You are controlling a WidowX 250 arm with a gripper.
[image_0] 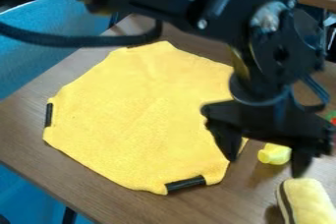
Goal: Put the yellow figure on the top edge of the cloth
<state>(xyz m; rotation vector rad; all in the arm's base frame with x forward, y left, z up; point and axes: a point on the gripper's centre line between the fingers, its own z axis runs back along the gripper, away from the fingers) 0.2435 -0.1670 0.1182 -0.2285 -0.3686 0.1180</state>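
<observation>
Brown wood grain covers the table (39,143), which runs at a slant across the view, with a blue chair (39,66) behind its far left side and more blue below its near left edge. A yellow cloth (141,120) lies spread on the wood, roughly many-sided, its surface mostly flat with faint creases. Short black strips show at its border, one (48,115) on the left side and another (185,183) on the near side.

The black arm (216,2) comes in from the top, a dark cable (78,40) looping out to the left, and bends down on the right. Its gripper (266,165) hangs over the right-hand edge of the cloth and the wood beside it, the two fingers spread wide with a broad gap between them. The left one in view overlaps the cloth's right border; the other is over toward the striped object.

Within that gap, as the camera sees it, the small yellow figure (274,154) lies on the table, off the cloth and just to the right of it. Nearer the camera, at the lower right, is a larger pale yellow object (307,202) with a dark stripe along its left side. Something green and red (332,118) shows at the right edge.
</observation>
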